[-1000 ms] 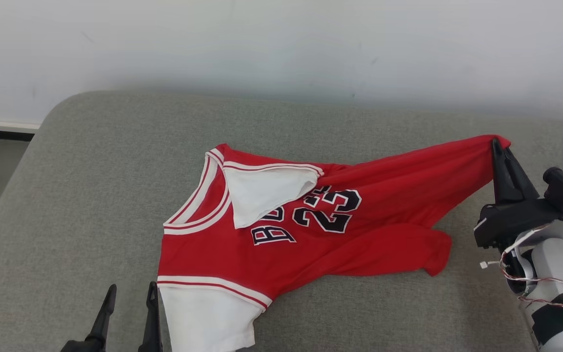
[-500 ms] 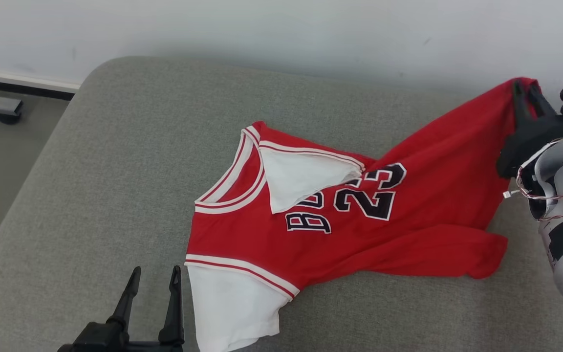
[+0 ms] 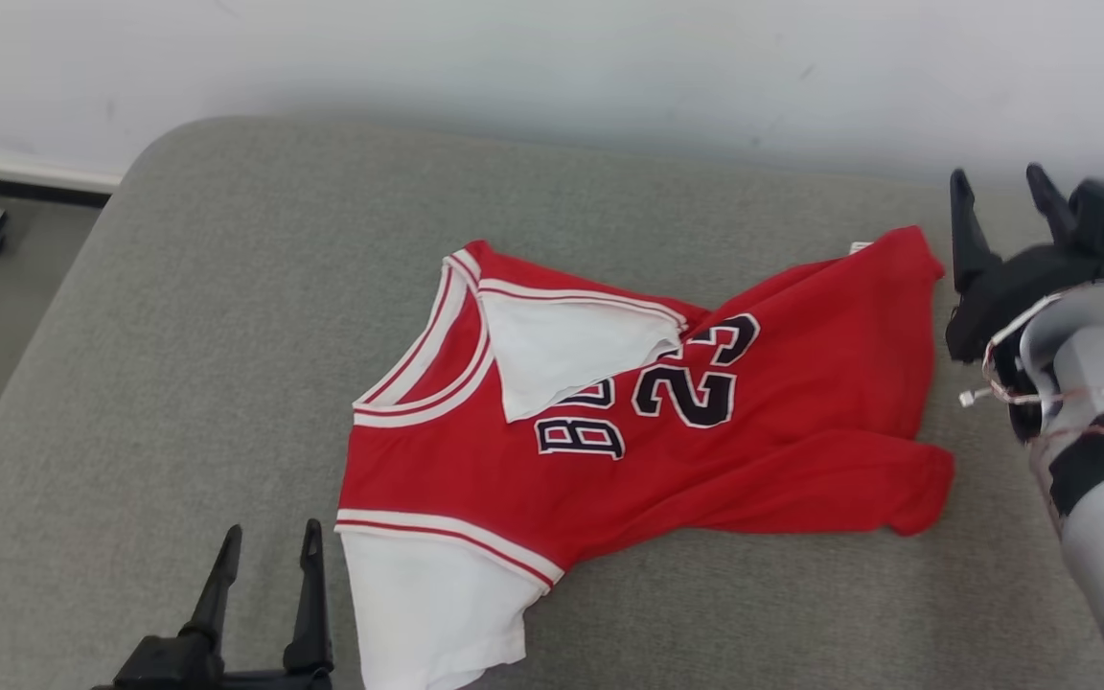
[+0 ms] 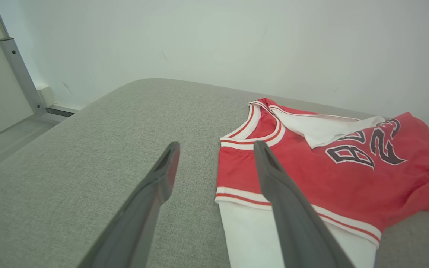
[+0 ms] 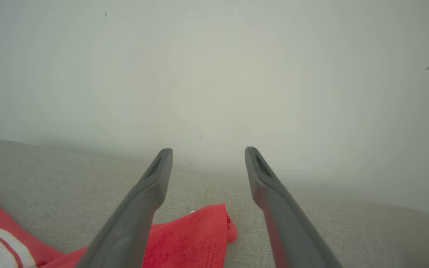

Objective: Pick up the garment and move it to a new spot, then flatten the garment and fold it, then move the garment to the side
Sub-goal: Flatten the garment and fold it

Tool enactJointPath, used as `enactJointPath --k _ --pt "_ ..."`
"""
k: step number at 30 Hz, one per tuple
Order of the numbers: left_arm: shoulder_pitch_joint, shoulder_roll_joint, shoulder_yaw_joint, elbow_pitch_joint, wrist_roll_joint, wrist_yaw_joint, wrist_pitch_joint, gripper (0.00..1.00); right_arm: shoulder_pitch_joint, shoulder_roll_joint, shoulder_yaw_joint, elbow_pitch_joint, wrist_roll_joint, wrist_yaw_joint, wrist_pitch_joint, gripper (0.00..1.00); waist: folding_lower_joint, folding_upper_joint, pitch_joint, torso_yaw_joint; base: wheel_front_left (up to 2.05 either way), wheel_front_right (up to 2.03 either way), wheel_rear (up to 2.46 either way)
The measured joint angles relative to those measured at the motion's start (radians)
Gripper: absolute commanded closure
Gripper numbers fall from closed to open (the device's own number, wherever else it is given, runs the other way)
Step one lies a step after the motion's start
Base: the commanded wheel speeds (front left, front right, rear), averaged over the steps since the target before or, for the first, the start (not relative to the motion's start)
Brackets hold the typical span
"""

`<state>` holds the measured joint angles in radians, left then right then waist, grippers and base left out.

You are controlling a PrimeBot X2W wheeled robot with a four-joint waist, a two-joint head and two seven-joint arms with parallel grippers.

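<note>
Our jersey [image 3: 667,450] lies on the grey cushion [image 3: 226,335], collar toward our left and hem toward our right. Our right gripper [image 3: 996,172] stands just beside the hem's far corner, jaws apart with nothing between them. That corner rests stretched out on the cushion, which we judge helps flattening. Our left gripper [image 3: 271,529] hovers beside the near sleeve [image 3: 427,613], jaws apart and empty, well placed to take that side. The far sleeve [image 3: 571,359] lies folded over the chest and the near hem is bunched, so flattening is not yet done.
</note>
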<state>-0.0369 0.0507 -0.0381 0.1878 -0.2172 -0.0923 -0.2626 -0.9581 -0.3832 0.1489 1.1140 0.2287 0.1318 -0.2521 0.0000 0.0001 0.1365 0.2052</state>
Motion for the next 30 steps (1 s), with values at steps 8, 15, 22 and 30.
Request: enactJointPath --k 8,15,22,30 --pt "0.037 0.0 0.058 -0.016 0.034 -0.005 0.0 0.0 0.188 -0.009 -0.017 -0.154 0.08 0.0 -0.01 0.0 -0.0001 0.0 -0.045 -0.061 0.0 0.0 0.0" --pt "0.052 0.0 0.097 -0.028 0.044 -0.011 0.0 0.0 0.437 0.01 -0.07 -0.393 0.117 0.0 -0.01 0.0 -0.0001 -0.0001 -0.069 -0.1 0.0 0.0 0.0" --pt "0.055 0.0 0.096 -0.035 0.046 -0.013 0.0 0.0 0.701 0.085 -0.171 -0.591 0.121 0.0 -0.01 0.0 -0.0001 -0.0001 -0.076 -0.097 0.0 0.0 0.0" --pt "0.062 0.0 0.092 -0.041 0.046 -0.009 0.0 0.0 0.772 0.116 -0.18 -0.658 0.092 0.0 0.003 0.0 -0.0001 0.0 -0.069 -0.1 0.0 0.0 0.0"
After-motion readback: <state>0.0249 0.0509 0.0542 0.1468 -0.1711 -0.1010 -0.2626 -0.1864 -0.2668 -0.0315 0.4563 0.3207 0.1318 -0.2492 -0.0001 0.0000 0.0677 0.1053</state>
